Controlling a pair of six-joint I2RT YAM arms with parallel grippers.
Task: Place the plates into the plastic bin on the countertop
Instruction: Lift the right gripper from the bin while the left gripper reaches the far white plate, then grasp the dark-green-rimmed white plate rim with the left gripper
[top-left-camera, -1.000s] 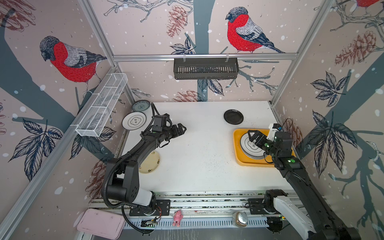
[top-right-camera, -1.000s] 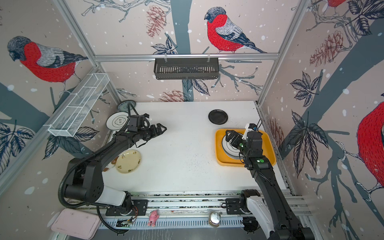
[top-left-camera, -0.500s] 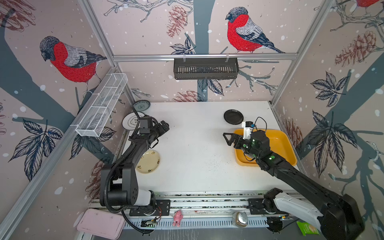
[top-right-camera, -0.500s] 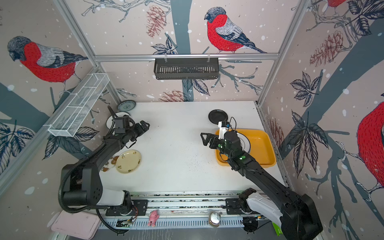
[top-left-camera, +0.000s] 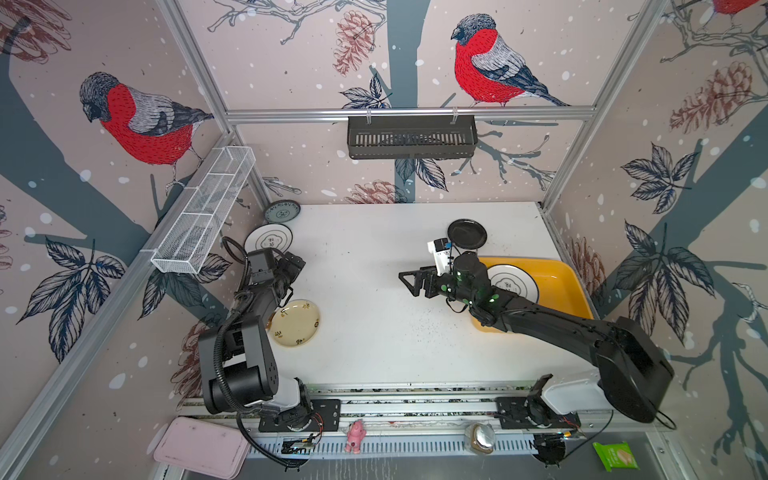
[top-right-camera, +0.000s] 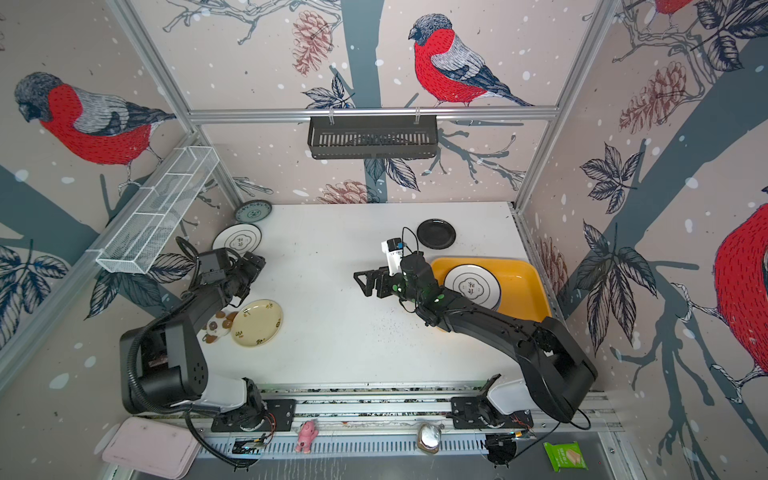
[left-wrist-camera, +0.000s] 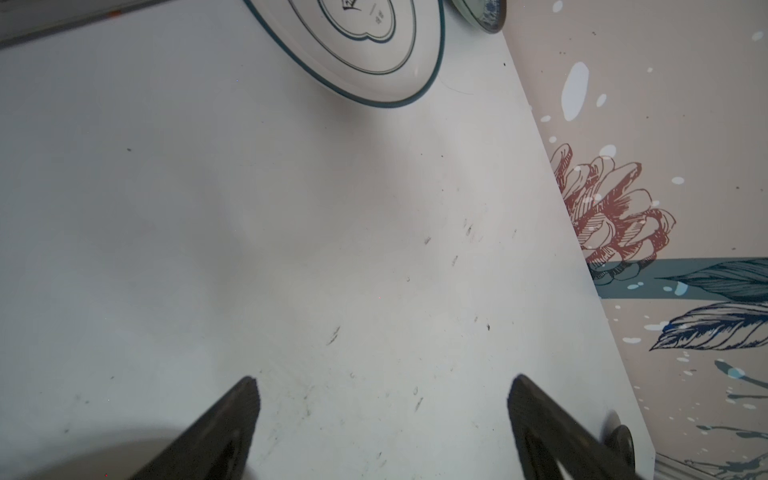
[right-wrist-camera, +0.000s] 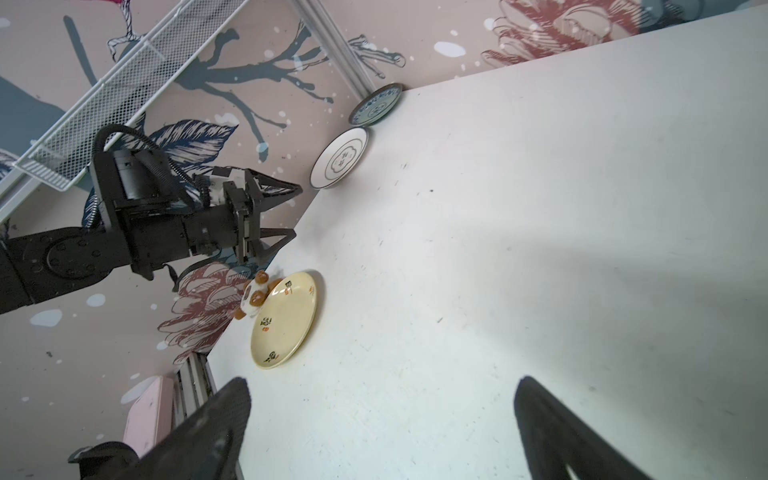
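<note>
**One plate binned, four out on the surface**

The plastic bin (top-left-camera: 565, 286) is a shallow yellow-orange tray with rounded corners, sitting at 3 o'clock on the white, crumb-speckled surface (top-left-camera: 374, 249). A white plate (top-left-camera: 513, 282) with a dark rim and flower outline lies flat in its 9 o'clock end.

- The black plate (top-left-camera: 466, 233) is at 1 o'clock, just beyond the bin.
- The second white plate (top-left-camera: 268, 239) is at 10 o'clock.
- The grey-teal plate (top-left-camera: 281, 211) is in the 11 o'clock corner, at the wall.
- The cream plate (top-left-camera: 296, 323) is at 8 o'clock.

The left claw (top-left-camera: 293, 266) has its fingers apart and empty, between the second white plate and the cream plate. The right claw (top-left-camera: 409, 284) is spread wide and empty over mid-surface, pointing toward 9 o'clock.
</note>
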